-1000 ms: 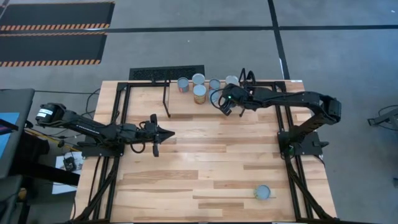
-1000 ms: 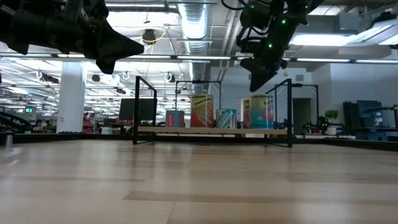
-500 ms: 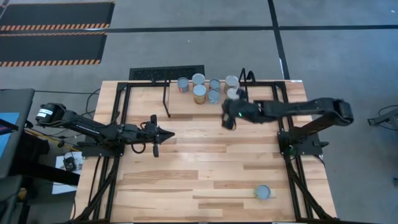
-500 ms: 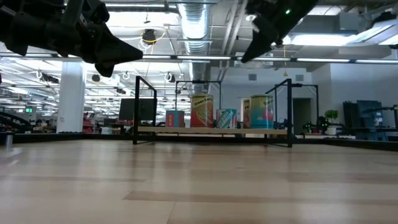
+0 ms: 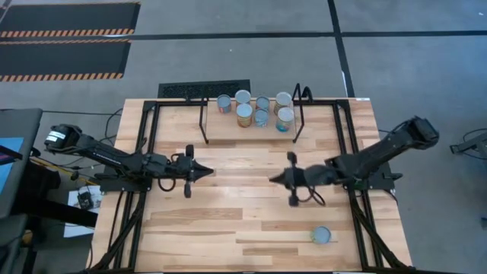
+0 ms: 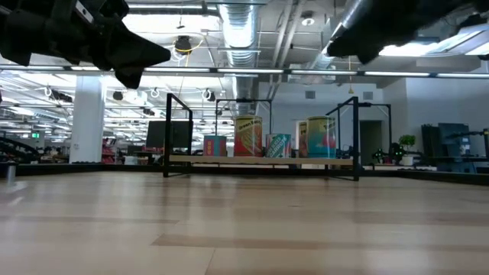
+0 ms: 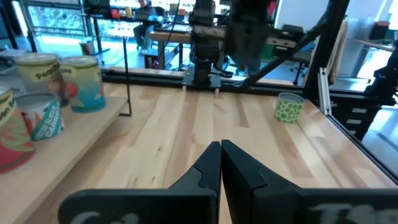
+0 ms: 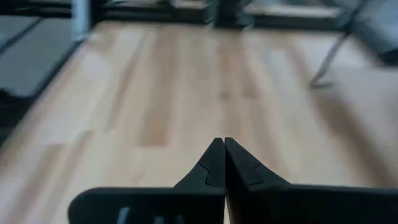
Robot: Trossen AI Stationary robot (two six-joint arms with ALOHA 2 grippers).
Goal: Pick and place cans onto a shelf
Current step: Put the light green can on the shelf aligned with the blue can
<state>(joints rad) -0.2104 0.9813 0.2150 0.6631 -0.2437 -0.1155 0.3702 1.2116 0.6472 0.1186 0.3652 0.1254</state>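
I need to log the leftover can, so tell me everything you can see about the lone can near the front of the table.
The lone can stands upright on the wooden tabletop, near its front right corner. It shows a shiny round top and a green spotted side. Nothing touches it; the right gripper is shut, well away from it.

A big work room with a grey floor

The wooden table (image 5: 251, 190) stands on a grey floor (image 5: 228, 53) with dark lines. Two black mats with orange stripes (image 5: 65, 38) lie at one side. A black grate (image 5: 203, 89) sits by the table. Shiny pipes (image 6: 241, 30) and long lights (image 6: 397, 47) hang from the ceiling. A white pillar (image 6: 86, 118) stands far back.
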